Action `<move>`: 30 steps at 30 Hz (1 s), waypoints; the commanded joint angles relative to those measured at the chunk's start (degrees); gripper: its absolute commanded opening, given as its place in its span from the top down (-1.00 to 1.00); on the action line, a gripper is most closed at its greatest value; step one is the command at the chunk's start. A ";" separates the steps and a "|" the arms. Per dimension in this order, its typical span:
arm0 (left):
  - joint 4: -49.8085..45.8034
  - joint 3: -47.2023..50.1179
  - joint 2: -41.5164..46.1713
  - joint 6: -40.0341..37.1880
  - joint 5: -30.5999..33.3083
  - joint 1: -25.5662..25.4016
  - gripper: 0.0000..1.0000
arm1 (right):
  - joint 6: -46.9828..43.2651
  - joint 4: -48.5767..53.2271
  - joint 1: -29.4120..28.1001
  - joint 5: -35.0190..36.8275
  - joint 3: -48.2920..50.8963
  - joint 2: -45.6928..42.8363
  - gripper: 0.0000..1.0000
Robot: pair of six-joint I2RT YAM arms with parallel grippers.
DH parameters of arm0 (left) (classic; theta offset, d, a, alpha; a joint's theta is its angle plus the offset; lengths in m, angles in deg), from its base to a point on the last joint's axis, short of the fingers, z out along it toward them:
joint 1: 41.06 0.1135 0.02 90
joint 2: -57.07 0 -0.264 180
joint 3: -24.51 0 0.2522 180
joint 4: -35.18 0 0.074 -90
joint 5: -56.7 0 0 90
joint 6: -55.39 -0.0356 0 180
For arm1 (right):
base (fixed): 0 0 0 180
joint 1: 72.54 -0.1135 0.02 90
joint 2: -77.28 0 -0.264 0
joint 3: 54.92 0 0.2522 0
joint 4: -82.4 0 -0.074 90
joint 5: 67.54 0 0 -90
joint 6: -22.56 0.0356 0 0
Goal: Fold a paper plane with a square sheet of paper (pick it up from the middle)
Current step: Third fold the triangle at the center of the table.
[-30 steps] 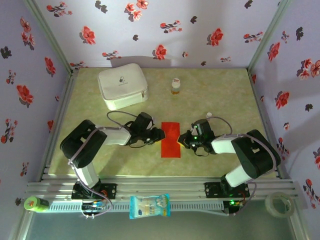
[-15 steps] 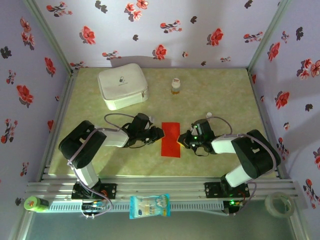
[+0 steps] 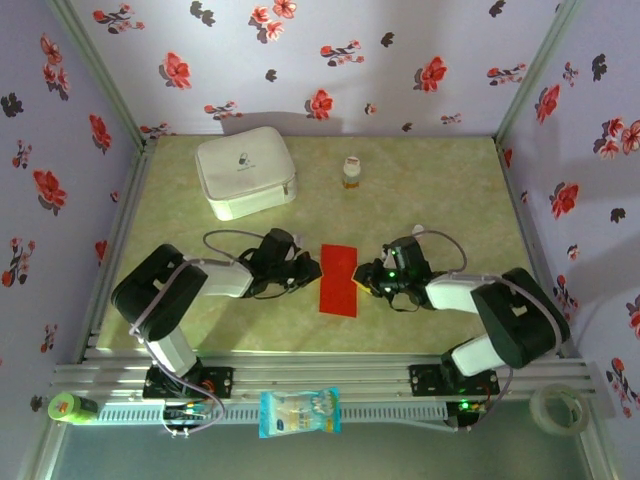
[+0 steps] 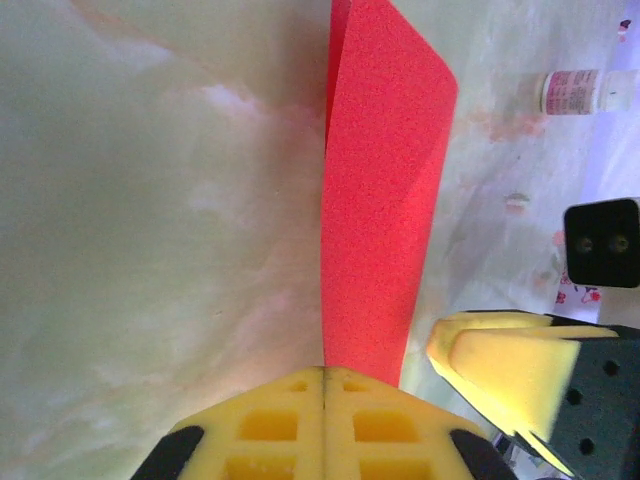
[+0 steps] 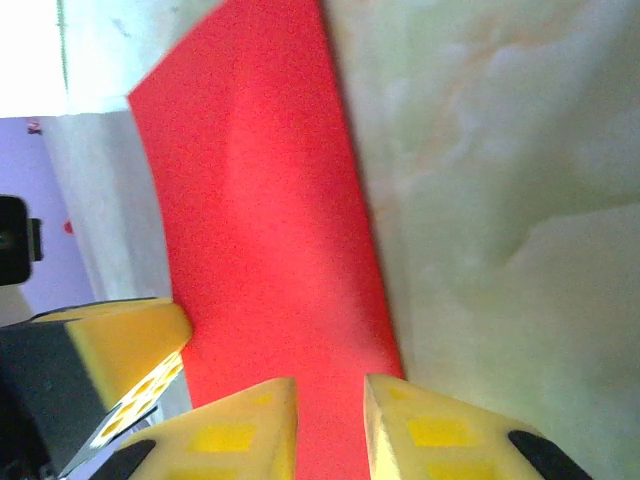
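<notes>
Seen from above, the red paper lies as a narrow rectangle on the table, at the middle toward the near edge, between the two arms. The left gripper reaches its left long edge and the right gripper its right long edge, both low over the surface. A white case sits well behind at the left and a small bottle stands upright behind the paper. A snack packet rests on the front rail, with a tape roll at the near right corner. In the left wrist view, the left gripper's yellow fingers are pressed together with no gap at their seam. The paper's edge is pinched in that seam, and the sheet stretches away from them with its far end curling up off the table. One yellow finger of the right gripper sits just beside the paper. In the right wrist view, the right gripper's fingers stand a little apart. The paper's face shows in the narrow gap between them, and whether the pads touch it cannot be told.
</notes>
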 commanded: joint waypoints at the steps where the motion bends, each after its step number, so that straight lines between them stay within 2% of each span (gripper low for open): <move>1: -0.17 1.41 3.38 1.12 0.88 0.87 1.00 | -5.98 9.01 -0.91 3.90 -3.03 -6.87 0.47; 3: -1.69 1.79 4.70 1.64 0.97 1.06 1.00 | -9.86 14.29 -2.13 6.16 -4.68 -10.82 0.40; 5: -3.32 2.15 6.10 2.01 1.52 1.17 1.00 | -14.19 17.44 -4.76 9.34 -5.64 -14.31 0.23; 9: -5.90 2.60 8.50 2.80 2.24 1.43 1.00 | -25.54 19.04 -16.15 21.94 -6.21 -20.32 0.07; 12: -6.07 2.87 9.34 3.73 2.49 1.57 1.00 | -34.15 14.49 -25.04 30.36 -4.53 -21.10 0.06; 15: -5.98 3.07 9.67 4.43 2.74 1.68 1.00 | -42.58 9.94 -33.08 36.31 -3.87 -19.13 0.04; 19: -5.33 3.13 9.85 5.33 2.98 1.77 1.00 | -53.81 9.54 -43.10 47.30 -6.67 -12.40 -0.04; 24: -3.99 3.22 9.44 6.47 3.12 1.84 1.00 | -58.11 3.61 -49.83 59.09 -7.30 -5.14 -0.12; 30: -2.09 4.02 9.45 8.00 3.83 1.86 1.00 | -60.82 0.29 -54.10 69.06 -8.42 1.75 -0.19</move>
